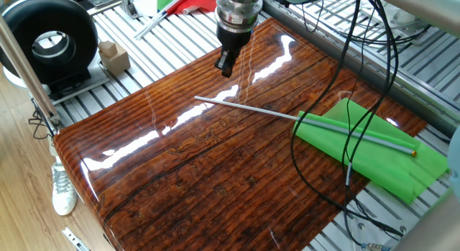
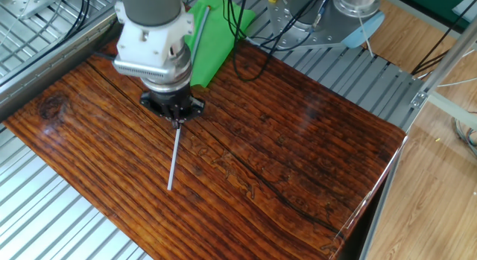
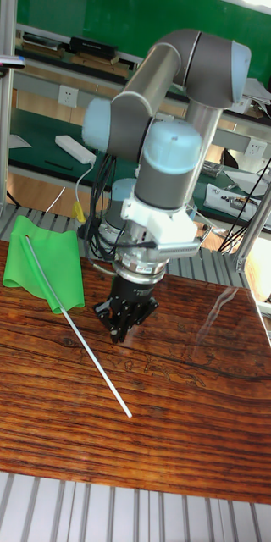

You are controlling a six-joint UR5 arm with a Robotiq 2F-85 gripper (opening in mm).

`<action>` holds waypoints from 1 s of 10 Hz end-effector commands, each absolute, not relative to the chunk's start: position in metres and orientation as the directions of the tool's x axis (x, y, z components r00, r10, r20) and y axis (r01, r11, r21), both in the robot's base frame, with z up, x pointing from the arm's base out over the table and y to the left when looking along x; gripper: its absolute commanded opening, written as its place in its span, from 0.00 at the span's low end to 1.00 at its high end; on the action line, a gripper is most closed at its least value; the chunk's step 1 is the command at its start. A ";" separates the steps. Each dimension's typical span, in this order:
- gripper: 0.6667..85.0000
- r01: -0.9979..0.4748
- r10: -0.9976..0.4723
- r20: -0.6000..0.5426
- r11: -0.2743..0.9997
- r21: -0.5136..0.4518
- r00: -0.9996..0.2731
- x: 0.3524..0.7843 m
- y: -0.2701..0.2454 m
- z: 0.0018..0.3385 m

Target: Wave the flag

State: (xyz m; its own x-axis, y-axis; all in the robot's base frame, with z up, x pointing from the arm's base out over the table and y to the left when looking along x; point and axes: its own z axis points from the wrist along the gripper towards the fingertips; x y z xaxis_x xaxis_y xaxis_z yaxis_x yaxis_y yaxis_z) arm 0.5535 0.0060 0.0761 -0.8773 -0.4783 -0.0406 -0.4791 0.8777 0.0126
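Observation:
The flag lies flat on the wooden board: bright green cloth (image 1: 381, 156) at the right end, and a thin grey rod (image 1: 248, 107) reaching left to a bare end, with an orange tip (image 1: 415, 153) by the cloth. The cloth (image 2: 212, 36) and rod (image 2: 174, 159) also show in the other fixed view, and the cloth (image 3: 47, 264) and rod (image 3: 97, 366) in the tall view. My gripper (image 1: 226, 65) hangs above the board near the rod's bare half, apart from it. Its fingers are slightly apart with nothing between them (image 2: 177, 121) (image 3: 118, 332).
A black round blower (image 1: 50, 41) and a small wooden block (image 1: 113, 55) stand beyond the board's left end. A red-and-green flag (image 1: 176, 1) lies at the back. Black cables (image 1: 351, 100) hang over the green cloth. Slatted metal table (image 2: 45, 208) surrounds the board.

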 end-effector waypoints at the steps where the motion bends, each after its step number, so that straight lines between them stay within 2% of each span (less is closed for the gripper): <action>1: 0.25 -0.453 -0.447 -0.090 0.889 0.068 -0.890 0.561 0.013 0.048; 4: 0.25 -0.399 -0.391 -0.131 0.916 0.042 -0.911 0.579 0.015 0.052; 6: 0.25 -0.403 -0.399 -0.121 0.915 0.010 -0.909 0.589 0.020 0.060; 10: 0.27 -0.448 -0.441 -0.161 0.894 0.013 -0.883 0.609 0.029 0.050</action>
